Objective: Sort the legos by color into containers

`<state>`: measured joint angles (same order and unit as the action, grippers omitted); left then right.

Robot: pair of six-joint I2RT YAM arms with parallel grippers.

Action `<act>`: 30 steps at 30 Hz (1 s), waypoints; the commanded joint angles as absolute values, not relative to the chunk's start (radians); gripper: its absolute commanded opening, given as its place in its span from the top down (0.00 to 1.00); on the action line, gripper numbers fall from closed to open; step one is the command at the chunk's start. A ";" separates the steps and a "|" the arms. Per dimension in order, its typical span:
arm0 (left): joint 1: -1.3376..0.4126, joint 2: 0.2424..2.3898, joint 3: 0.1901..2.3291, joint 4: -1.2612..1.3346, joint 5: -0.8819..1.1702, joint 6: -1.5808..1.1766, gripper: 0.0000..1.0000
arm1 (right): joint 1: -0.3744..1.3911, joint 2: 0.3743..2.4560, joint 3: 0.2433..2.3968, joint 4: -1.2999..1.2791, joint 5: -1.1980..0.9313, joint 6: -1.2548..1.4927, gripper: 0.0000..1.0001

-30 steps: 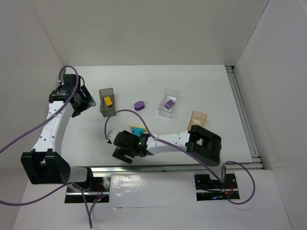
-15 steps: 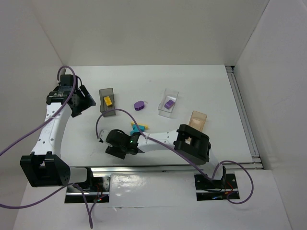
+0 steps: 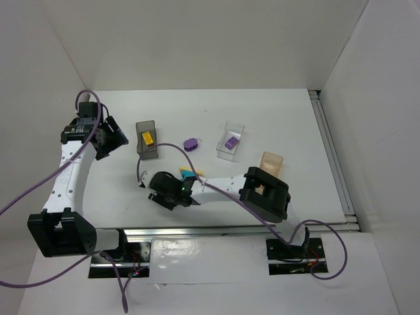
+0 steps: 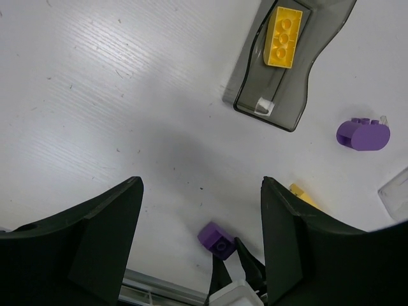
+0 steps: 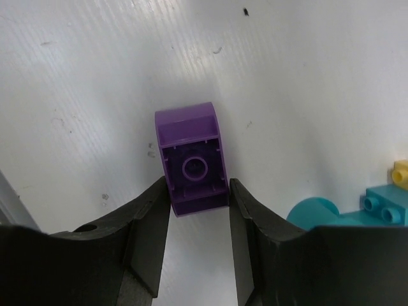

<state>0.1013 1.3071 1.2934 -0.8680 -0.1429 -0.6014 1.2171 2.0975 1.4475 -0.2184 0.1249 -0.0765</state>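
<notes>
White tabletop walled in by plain white panels, with both arms reaching onto it from the near edge. A second ago the right gripper (image 5: 196, 191) stood wide apart a little to the right of where it is now; since then it has slid left and come together, and its jaws are now clamped on the flanks of a square purple brick (image 5: 191, 159) lying stud-side down on the table. That looks like a completed grasp, so lifting it and carrying it to the clear bin (image 3: 235, 125), which sits beyond the gripper and to its right, seems to be the step due. The left gripper (image 4: 201, 191) still hangs short of the smoky grey bin (image 3: 152, 154) ahead of it; its jaws stand apart and hold nothing. Three bins in all: grey, clear, and an amber bin (image 3: 270, 156) partly hidden behind the right arm. Three purple bricks: the gripped one, one in the clear bin (image 3: 231, 142), and a rounded purple brick (image 3: 190, 144) loose beyond the right gripper. Two yellow: one in the grey bin (image 4: 284, 36) and one loose (image 5: 400, 172) just right of the jaws, touching the teal brick (image 5: 338, 213); whether the teal is one piece or two I cannot tell.
</notes>
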 commanded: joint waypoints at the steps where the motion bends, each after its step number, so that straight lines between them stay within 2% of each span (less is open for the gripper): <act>1: 0.112 1.295 1.307 -0.847 -0.129 -0.581 0.21 | 1.200 1.968 1.401 -0.173 0.181 0.000 0.67; 5: 0.112 1.313 1.307 -0.838 -0.081 -0.558 0.21 | 1.100 1.775 1.281 -0.124 0.259 0.147 0.67; 10: 0.080 1.313 1.272 -0.802 -0.046 -0.526 0.22 | 0.837 1.606 1.170 -0.184 0.356 0.368 0.65; 16: -0.015 1.348 1.292 -0.802 -0.035 -0.515 0.19 | 0.612 1.667 1.219 -0.248 0.367 0.430 0.65; 22: -0.046 1.367 1.311 -0.802 -0.044 -0.506 0.18 | 0.549 1.830 1.386 -0.293 0.426 0.368 0.65; 24: -0.046 1.367 1.312 -0.802 -0.044 -0.497 0.18 | 0.514 1.854 1.423 -0.313 0.410 0.368 0.59; 25: -0.046 1.367 1.312 -0.802 -0.044 -0.497 0.18 | 0.505 1.867 1.445 -0.322 0.379 0.358 0.36; 26: -0.046 1.367 1.312 -0.802 -0.044 -0.497 0.17 | 0.505 1.867 1.445 -0.322 0.379 0.357 0.23; 27: -0.046 1.367 1.312 -0.802 -0.044 -0.497 0.17 | 0.505 1.867 1.471 -0.334 0.379 0.348 0.14; 30: -0.046 1.367 1.312 -0.802 -0.044 -0.497 0.17 | 0.520 1.867 1.493 -0.367 0.399 0.348 0.07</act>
<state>-0.0429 1.3621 1.2812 -0.8211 -0.0463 -0.5217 0.5072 1.8816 1.4246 -0.3347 0.3752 0.3553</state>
